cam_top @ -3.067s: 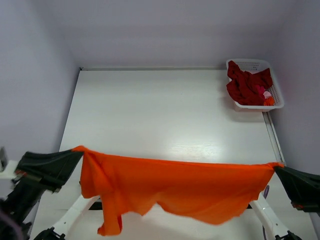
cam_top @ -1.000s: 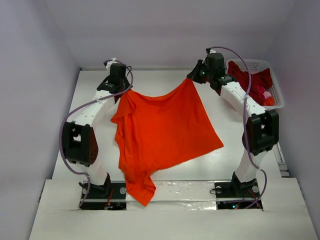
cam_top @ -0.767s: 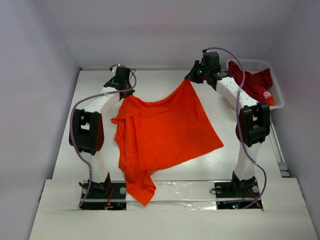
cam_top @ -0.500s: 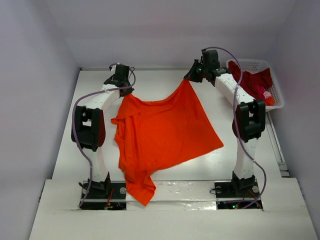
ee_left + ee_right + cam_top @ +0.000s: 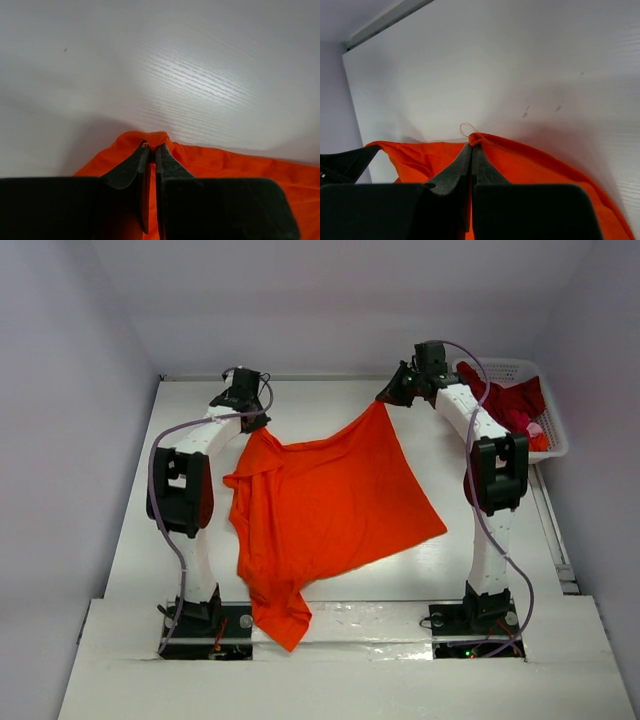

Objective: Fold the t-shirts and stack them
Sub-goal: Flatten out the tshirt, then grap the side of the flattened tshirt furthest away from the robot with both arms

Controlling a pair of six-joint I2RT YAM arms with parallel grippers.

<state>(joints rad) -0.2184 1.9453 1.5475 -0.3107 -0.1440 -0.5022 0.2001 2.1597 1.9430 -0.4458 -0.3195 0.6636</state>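
The bright orange t-shirt (image 5: 325, 505) lies spread on the white table, its near end hanging over the front edge. My left gripper (image 5: 256, 426) is shut on its far left corner (image 5: 150, 140). My right gripper (image 5: 385, 400) is shut on its far right corner (image 5: 475, 141), where a loose thread curls out. Both corners are held clear of the tabletop near the back. Dark red t-shirts (image 5: 495, 410) are heaped in the white basket (image 5: 510, 368).
The basket stands at the back right corner against the wall. Grey walls close in the table (image 5: 300, 400) on the left, back and right. A raised strip (image 5: 560, 550) runs along the right edge of the table.
Three seconds ago the shirt hung stretched between both grippers near the front. Over the last second both arms moved a little and the held corners shifted slightly; the shirt lies as before.
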